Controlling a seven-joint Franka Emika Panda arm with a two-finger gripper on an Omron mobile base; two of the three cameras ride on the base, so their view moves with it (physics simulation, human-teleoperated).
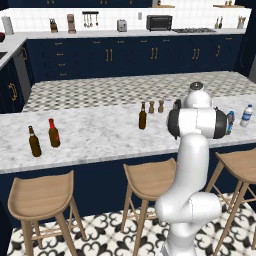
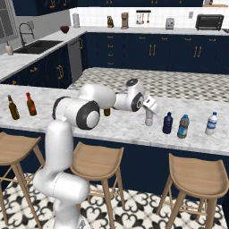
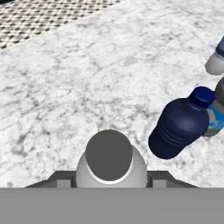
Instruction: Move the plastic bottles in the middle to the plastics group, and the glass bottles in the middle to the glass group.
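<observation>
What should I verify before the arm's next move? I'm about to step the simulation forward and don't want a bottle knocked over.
1. End effector closed on the white bottle, fingers flanking its body: ok.
2. That bottle lifted off the counter: cannot tell.
3. Gap to the navy bottle beside it: ok, apart but close.
4. Plastics group upright, dark bottle with blue cap and clear bottle with blue cap: ok.
5. Brown beer bottle moved to the glass group: not ok, it stands mid-counter.
</observation>
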